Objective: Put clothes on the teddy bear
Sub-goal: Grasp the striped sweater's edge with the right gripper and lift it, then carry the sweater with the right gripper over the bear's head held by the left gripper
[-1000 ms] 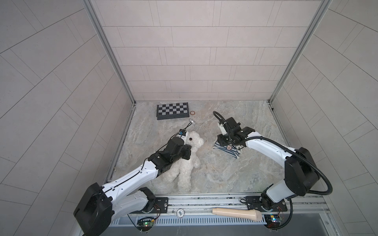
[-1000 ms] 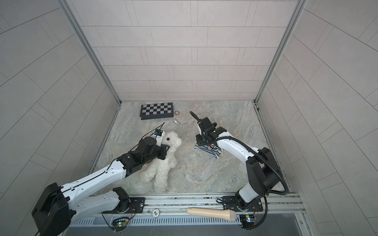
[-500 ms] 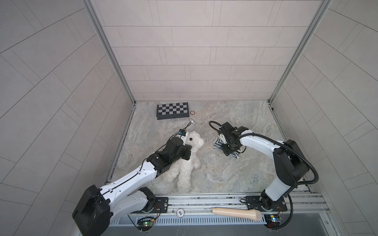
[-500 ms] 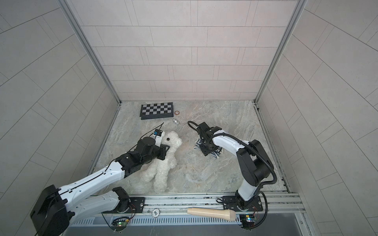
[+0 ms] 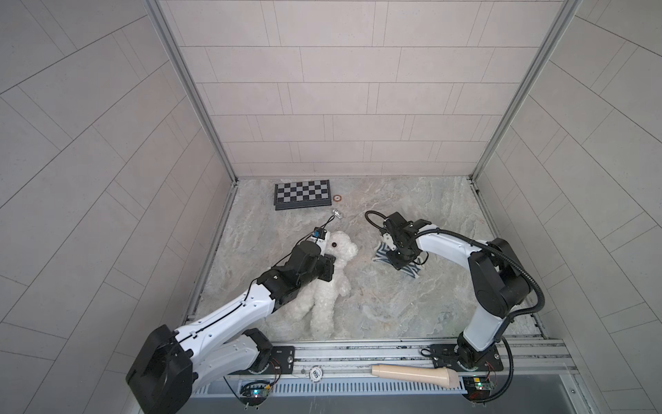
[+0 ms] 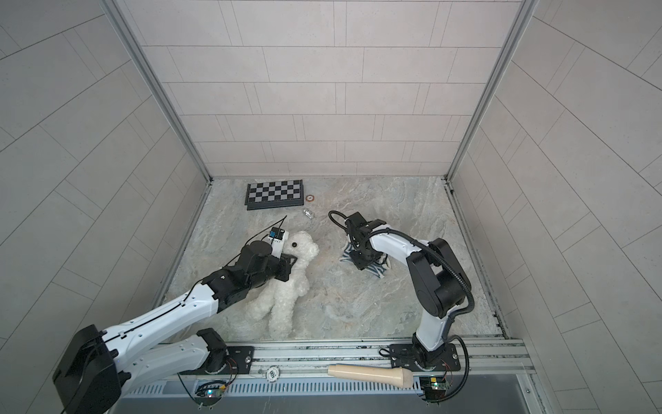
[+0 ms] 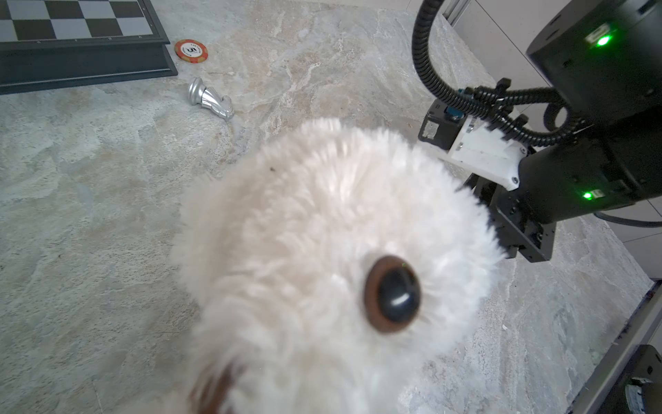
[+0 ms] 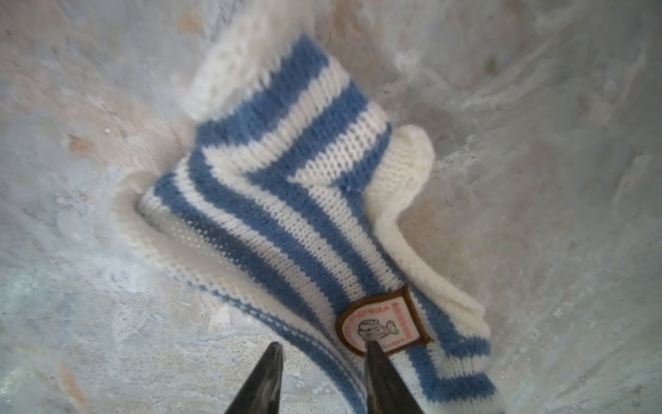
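Sprawling on the veined stone-look table (image 5: pixel 394 308) in both top views, the fluffy white teddy bear (image 5: pixel 327 290) lies left of centre, head toward the flat chessboard (image 5: pixel 302 191). Left gripper (image 5: pixel 332 262) is clenched into the fur at its neck. Right gripper (image 5: pixel 397 258) sits over a striped sweater (image 5: pixel 380 250), mostly hiding it.

Left wrist view: blurred plush head (image 7: pixel 322 222) with a glossy brown-black eye (image 7: pixel 392 294). It also shows an orange chip (image 7: pixel 191 51) and a silver knight (image 7: pixel 209 98) on its side. The fingers are hidden here.

The right wrist view shows the knit best: blue-white stripes, cream cuffs, stitched patch (image 8: pixel 383 324). Pointed dark fingertips (image 8: pixel 270 380) are parted, straddling the hem, not clamped.
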